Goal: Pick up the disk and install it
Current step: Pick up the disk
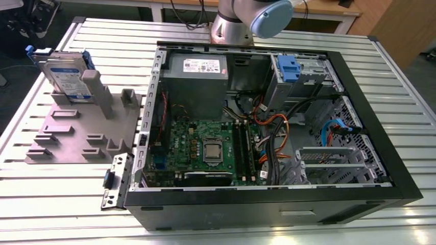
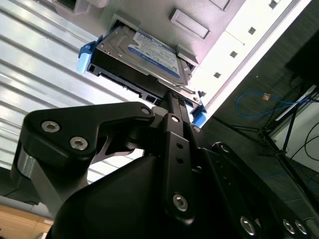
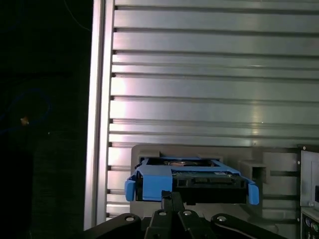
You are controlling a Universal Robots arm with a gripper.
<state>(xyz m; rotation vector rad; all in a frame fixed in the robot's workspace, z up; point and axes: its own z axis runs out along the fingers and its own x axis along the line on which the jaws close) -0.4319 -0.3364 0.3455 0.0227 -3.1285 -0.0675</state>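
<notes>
The disk [image 1: 66, 76] stands on edge in a slot of a grey holder [image 1: 68, 138] at the exterior view's left, beside the open computer case [image 1: 272, 206]. It is silver with a white-and-blue label, framed by a blue carrier. In both wrist views the disk [image 2: 149, 52] [image 3: 189, 181] lies just beyond my gripper [image 2: 172, 97] [image 3: 172, 196]. The black fingers sit pressed together in line with the disk's upper edge, apart from it and holding nothing. A blue drive bay [image 1: 289, 69] sits in the case's far corner.
The case lies on its side on a slatted metal table [image 1: 381, 76], with the motherboard [image 1: 204, 148], cables and a grey power-supply box [image 1: 196, 76] exposed. A loose metal bracket [image 1: 114, 181] lies by the case's near corner. The arm's base [image 1: 232, 25] stands behind the case.
</notes>
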